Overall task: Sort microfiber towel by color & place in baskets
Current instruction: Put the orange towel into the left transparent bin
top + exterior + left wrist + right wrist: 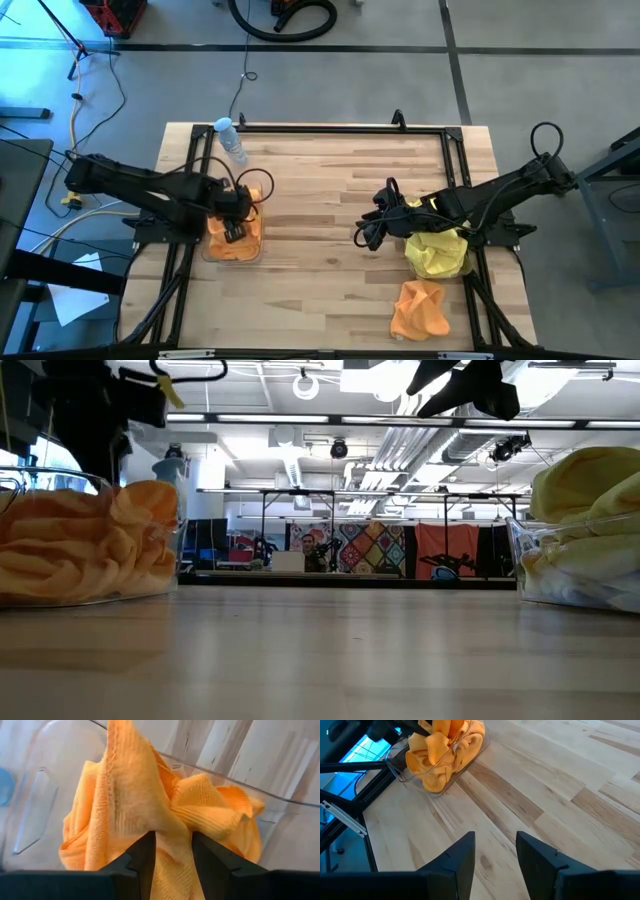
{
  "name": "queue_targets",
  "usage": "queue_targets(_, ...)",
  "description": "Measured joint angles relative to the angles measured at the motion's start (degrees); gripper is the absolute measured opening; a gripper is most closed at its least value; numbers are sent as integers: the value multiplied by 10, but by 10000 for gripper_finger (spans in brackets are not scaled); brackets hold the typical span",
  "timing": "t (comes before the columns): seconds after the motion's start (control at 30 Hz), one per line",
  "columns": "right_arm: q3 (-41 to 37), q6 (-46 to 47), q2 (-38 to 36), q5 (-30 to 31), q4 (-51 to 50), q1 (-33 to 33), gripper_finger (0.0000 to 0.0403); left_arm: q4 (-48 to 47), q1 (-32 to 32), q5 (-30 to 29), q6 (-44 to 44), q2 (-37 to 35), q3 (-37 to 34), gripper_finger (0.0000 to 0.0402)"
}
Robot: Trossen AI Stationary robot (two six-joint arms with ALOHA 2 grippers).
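Note:
Orange towels [238, 240] fill the clear left basket [258, 252], also seen as the left basket [172, 555] in the low view. My left gripper [173, 855] stands right over this basket, partly open above the topmost orange towel [130, 795]. Yellow towels [437, 255] are heaped in the right basket [525, 560], spilling above its rim. One more orange towel [418, 310] lies crumpled on the table near the near right corner. My right gripper [495, 857] hovers open over bare wood [368, 236], left of the yellow heap. My left gripper holds its two fingers apart above the orange towel [172, 832], coming from above and pointing down into the basket. The cloth runs in a ridge away from the fingers, and rests on the other orange cloth in the basket.
A clear water bottle [230, 138] lies near the far left corner. Black frame rails [330, 127] run along the table's far edge and both sides. Bare wood [320, 200] lies between the two baskets.

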Motion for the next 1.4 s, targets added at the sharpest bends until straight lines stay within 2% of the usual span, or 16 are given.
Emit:
queue_targets(0.5,0,-3,0,0,0,0,138,-13,0,-1,-13,-3,16,117)
queue_targets(0.73,0,-3,0,0,-1,0,138,-13,0,-30,-12,-3,16,117)
queue_targets(0.87,0,-3,0,0,-1,0,138,-14,0,-24,6,-4,16,117)
queue_targets(1.07,0,-4,0,0,-2,0,138,-44,0,-21,2,-4,46,117)
queue_targets(1.17,0,-4,0,0,-2,0,138,-62,0,-53,2,-4,58,117)
queue_targets(1.27,0,-5,0,0,-2,0,138,-62,0,-113,13,-4,56,117)
queue_targets(1.33,0,-5,0,3,-2,0,138,-31,0,-143,35,-4,45,117)
queue_targets(1.4,0,-5,0,11,-2,0,138,15,0,-135,79,-4,23,117)
